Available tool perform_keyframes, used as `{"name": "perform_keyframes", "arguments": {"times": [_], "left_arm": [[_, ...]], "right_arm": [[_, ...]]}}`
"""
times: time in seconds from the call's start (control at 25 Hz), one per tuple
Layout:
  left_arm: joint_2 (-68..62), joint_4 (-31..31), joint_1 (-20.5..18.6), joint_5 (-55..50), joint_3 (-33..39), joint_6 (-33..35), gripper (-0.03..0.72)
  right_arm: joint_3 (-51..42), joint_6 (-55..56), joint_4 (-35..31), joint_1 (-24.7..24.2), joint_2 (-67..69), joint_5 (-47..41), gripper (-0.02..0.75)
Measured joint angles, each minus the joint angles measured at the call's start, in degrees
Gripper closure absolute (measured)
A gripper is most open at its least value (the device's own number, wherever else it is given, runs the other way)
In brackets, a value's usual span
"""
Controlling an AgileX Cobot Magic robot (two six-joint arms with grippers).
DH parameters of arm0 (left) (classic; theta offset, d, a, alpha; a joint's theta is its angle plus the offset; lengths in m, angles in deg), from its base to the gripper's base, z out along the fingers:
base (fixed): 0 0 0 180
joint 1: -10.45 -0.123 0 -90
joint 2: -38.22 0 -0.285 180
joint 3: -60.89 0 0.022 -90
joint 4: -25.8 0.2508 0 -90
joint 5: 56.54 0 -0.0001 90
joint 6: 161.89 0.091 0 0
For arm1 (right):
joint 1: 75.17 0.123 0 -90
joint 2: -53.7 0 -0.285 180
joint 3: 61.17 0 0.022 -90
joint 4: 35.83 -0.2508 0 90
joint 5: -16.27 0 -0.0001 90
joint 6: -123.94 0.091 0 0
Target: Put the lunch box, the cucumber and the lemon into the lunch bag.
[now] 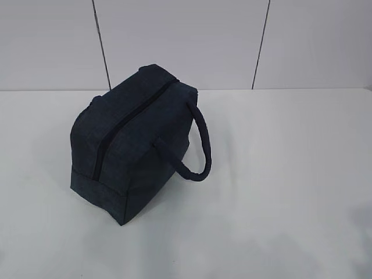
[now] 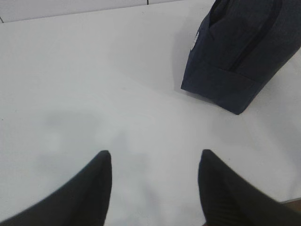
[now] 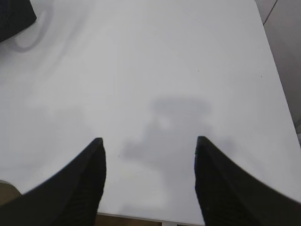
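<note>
The dark navy lunch bag stands on the white table, left of centre, with its zipper shut along the top and its loop handle hanging to the right. It also shows in the left wrist view at the upper right, and a corner of it in the right wrist view at the top left. My left gripper is open and empty above bare table. My right gripper is open and empty near the table's front edge. The lunch box, cucumber and lemon are out of view.
The white table runs back to a grey panelled wall. The table's right edge and front edge show in the right wrist view. Neither gripper shows in the exterior view.
</note>
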Motion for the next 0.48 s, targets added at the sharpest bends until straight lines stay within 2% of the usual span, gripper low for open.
{"name": "perform_keyframes", "arguments": {"times": [0.48], "left_arm": [[0.0,0.0,0.08,0.0,0.0,0.0,0.266]], "right_arm": [[0.0,0.0,0.0,0.0,0.0,0.0,0.278]]}}
